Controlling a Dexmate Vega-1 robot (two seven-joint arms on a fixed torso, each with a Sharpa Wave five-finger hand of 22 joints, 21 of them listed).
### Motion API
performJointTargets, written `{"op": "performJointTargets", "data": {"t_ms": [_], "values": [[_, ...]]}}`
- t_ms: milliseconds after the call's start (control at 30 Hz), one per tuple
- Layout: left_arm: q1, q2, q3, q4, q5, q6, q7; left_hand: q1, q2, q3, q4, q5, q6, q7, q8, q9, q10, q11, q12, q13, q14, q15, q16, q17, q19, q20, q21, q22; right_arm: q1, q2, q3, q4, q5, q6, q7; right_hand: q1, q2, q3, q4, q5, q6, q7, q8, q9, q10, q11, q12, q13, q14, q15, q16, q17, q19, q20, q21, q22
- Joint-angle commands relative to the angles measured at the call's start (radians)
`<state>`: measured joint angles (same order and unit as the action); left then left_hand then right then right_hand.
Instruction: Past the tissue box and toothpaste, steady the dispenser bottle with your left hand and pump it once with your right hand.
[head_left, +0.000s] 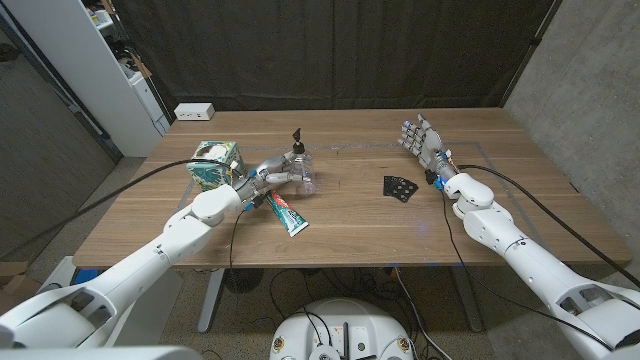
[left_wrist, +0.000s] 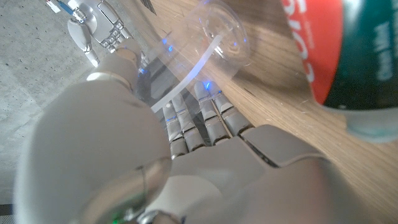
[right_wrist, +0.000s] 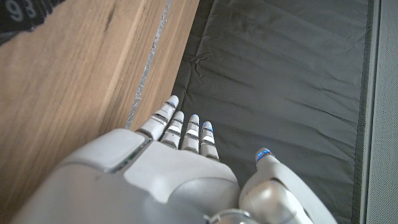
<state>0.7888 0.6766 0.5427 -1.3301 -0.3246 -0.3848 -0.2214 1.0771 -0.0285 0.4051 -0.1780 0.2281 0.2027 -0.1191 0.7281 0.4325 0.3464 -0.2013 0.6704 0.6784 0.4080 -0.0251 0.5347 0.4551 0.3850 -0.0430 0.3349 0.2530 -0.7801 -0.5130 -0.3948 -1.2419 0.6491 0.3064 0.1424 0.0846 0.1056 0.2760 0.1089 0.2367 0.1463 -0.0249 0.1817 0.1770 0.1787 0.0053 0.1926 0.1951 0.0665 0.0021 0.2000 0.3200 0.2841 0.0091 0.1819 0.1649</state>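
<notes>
- A wooden tabletop seen from the head view, with a dark curtain behind its far edge.
- A clear plastic dispenser bottle with a black pump top stands upright slightly left of the middle of the tabletop.
- The robot's left hand is at the bottle's left side, its fingers wrapped against the clear body.
- The left wrist view adds detail: the left hand's fingers lie close together under the bottle's transparent round wall, pressing on it.
- A green patterned cube tissue box sits nearer the tabletop's left edge, beside the left forearm.
- A red, white and green toothpaste tube lies flat toward the near edge, just in front of the left hand; the left wrist view shows it large and blurred.
- The robot's right hand is raised near the far right part of the tabletop, fingers spread and holding nothing, well apart from the bottle.
- The right wrist view shows those fingers extended past the tabletop's edge toward the curtain.
- A small black card-like object with white marks lies near the right wrist.
</notes>
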Motion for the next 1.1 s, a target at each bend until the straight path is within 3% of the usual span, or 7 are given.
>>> {"op": "performJointTargets", "data": {"t_ms": [33, 867, 1033, 1100], "values": [[-0.002, 0.012, -0.002, -0.054, 0.01, 0.031, 0.007, 0.074, 0.048, -0.023, -0.001, 0.007, 0.03, -0.002, 0.036, 0.021, 0.039, -0.007, 0.047, 0.092, 0.04, -0.199, 0.03, 0.19, 0.018, -0.054, 0.019, 0.01, -0.004, -0.04, 0.001, -0.045, -0.025, -0.009, -0.001, 0.002, 0.011, 0.005, -0.002, 0.001, 0.002, -0.009, 0.009, 0.003, -0.008, -0.001, 0.004, 0.001, 0.001, -0.005, 0.006, 0.0, 0.0, -0.009, 0.006, 0.004], [-0.12, -0.003, 0.06, -0.094, 0.052, 0.147, -0.078, 0.106, 0.069, -0.044, 0.003, 0.015, 0.056, 0.022, 0.076, 0.039, 0.055, -0.001, 0.095, 0.145, 0.06, -0.197, 0.048, 0.234, 0.028, -0.056, 0.044, 0.017, -0.032, -0.101, 0.018, -0.132, -0.051, 0.008, 0.0, 0.0, 0.012, 0.01, -0.003, 0.0, 0.006, -0.008, 0.01, 0.003, -0.007, 0.0, 0.004, 0.0, 0.002, -0.004, 0.008, -0.004, 0.003, -0.012, 0.007, 0.004], [-0.13, -0.014, 0.066, -0.093, 0.06, 0.149, -0.072, 0.106, 0.07, -0.041, 0.005, 0.02, 0.08, 0.024, 0.085, 0.034, 0.074, 0.001, 0.097, 0.137, 0.091, -0.201, 0.029, 0.218, 0.057, -0.057, 0.066, 0.02, -0.038, -0.118, 0.021, -0.161, -0.068, 0.009, -0.01, 0.0, 0.012, 0.012, -0.004, 0.0, 0.009, -0.01, 0.011, 0.003, -0.006, -0.001, 0.005, 0.0, 0.002, -0.004, 0.008, -0.005, 0.004, -0.012, 0.008, 0.004], [-0.136, -0.018, 0.07, -0.091, 0.066, 0.149, -0.07, 0.105, 0.073, -0.036, 0.006, 0.024, 0.095, 0.023, 0.088, 0.028, 0.095, 0.0, 0.092, 0.12, 0.112, -0.204, 0.011, 0.203, 0.076, -0.071, 0.082, 0.022, -0.04, -0.123, 0.02, -0.167, -0.079, 0.014, -0.013, 0.0, 0.012, 0.012, -0.005, 0.0, 0.009, -0.01, 0.011, 0.003, -0.006, -0.001, 0.005, 0.0, 0.003, -0.004, 0.008, -0.005, 0.004, -0.011, 0.008, 0.004]]}}
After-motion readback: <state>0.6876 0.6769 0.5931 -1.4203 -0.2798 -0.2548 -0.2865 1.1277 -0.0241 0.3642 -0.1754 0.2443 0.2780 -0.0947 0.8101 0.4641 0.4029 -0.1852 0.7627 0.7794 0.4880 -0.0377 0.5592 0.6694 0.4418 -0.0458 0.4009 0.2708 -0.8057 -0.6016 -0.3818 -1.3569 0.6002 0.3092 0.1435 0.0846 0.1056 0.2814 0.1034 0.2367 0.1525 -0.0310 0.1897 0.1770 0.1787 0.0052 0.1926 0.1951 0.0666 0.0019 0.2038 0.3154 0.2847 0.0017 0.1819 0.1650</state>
